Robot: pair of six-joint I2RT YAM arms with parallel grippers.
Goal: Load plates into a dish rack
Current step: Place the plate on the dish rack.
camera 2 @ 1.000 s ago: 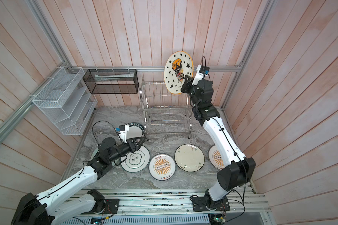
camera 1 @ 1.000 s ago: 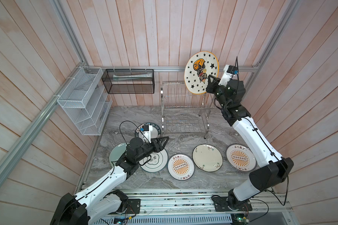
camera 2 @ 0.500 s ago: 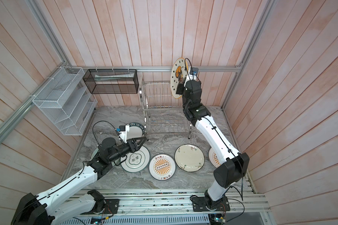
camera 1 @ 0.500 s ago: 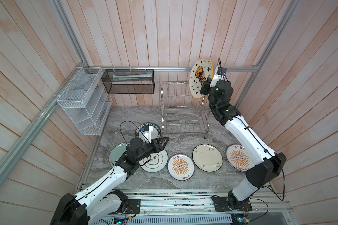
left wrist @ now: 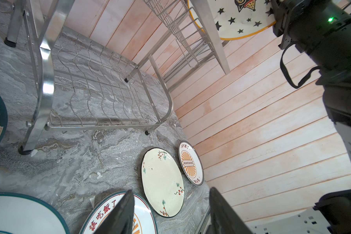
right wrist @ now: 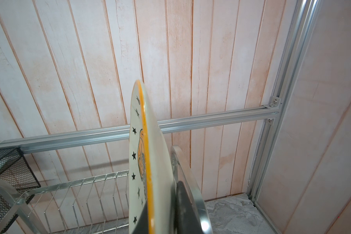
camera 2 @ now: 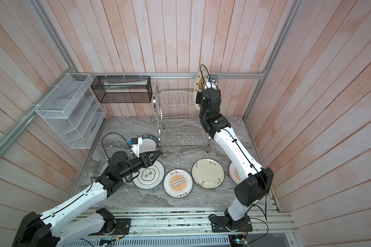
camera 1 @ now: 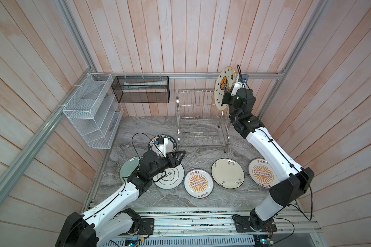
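the right gripper (camera 1: 226, 98) was clamped narrow on the lower rim of the starred plate (camera 1: 224, 82). the plate stood on edge, extending ahead of and above the fingers (right wrist: 181, 204), with its decorated face turned toward the left-arm side. in the right wrist view it showed nearly edge-on, so its plane ran in line with the gripper's reach.

just beside the gripper, on the plate's back side, rose the arched handle (right wrist: 199, 208) of the rack (camera 1: 198, 119). the upper tier (right wrist: 75, 183) lay on the face side, lower than the plate's centre. whether the rim touched a rod could not be told.

judged from this, the coming move turned on one relation: the slots lay below the held rim and toward the face side. the plate needed a short shift that way, then a straight descent parallel to the rods. the right arm was the nearer one.

the left gripper (camera 1: 181, 155) hung half open and empty, well apart from the rack, over the quatrefoil plate (camera 1: 169, 177). the other plates (camera 1: 227, 173) lay flat on the table (camera 1: 201, 151).
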